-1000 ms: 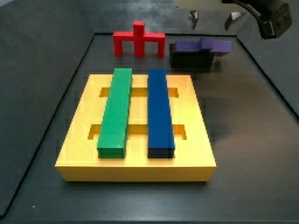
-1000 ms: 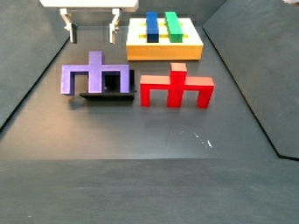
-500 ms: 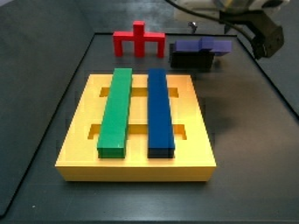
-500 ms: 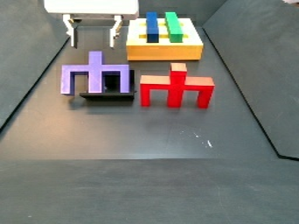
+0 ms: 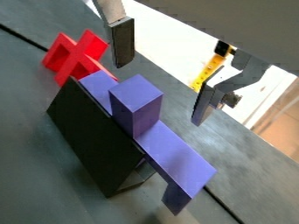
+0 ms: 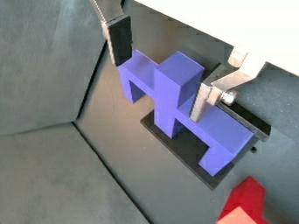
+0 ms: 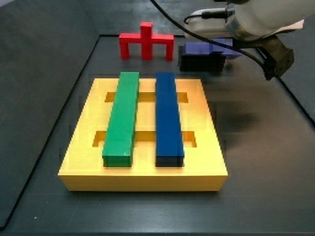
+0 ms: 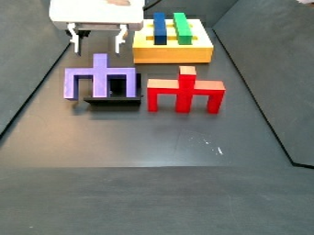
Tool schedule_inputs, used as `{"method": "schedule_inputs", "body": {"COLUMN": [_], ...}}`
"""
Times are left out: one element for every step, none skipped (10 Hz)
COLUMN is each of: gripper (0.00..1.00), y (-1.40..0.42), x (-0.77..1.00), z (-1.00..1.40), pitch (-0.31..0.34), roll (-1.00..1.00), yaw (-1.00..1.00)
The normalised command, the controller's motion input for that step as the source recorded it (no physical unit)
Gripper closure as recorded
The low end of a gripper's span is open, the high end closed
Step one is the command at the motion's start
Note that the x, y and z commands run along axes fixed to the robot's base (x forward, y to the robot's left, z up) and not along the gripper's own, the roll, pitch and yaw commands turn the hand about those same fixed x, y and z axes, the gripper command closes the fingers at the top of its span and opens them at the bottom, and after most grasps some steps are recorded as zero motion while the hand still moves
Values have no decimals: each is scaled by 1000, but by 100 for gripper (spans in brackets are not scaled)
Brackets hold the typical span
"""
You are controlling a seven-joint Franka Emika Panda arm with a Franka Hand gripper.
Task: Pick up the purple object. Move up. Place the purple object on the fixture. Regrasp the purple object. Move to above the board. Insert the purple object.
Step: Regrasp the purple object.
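Near floor: bare dark surface in front of the pieces in a side view.
Red piece: upright, just beside the purple object, apart from it.
Purple object: seated on the fixture, bar across the recess, post up; nothing grips it.
Gripper: above and behind the purple object, not touching. Jaws spread wide, nothing between the 2 fingers; in both wrist views the post is still beyond the fingertips.
Board: well behind, green bar and blue bar lying along it.
Step (judged): regrasp, placing on the fixture looks done.
Next move calls for: straight descent, post centred between the pads, then close.
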Motion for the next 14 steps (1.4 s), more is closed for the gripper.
{"method": "schedule_inputs", "body": {"gripper": [0,0,0,0,0,0,0,0,0,0,0,0,0,0], "y": [-63,-51,0,0,94,97,37,0,0,0,0,0,0,0], "x": [40,97,143,0,91,0,29,66,17,0,0,-11,0,0], "z": [-66,-151,-209,-80,-220,-83,-9,0,-54,-86,-20,0,0,0], "pitch": [-100,-117,-71,0,60,40,106,260,171,131,40,0,0,0], "roll": [209,174,80,0,-591,-840,-549,-57,74,69,0,0,14,0], "yaw": [203,-11,-86,0,-6,-6,-29,-177,-186,-229,-206,-57,0,0]}}
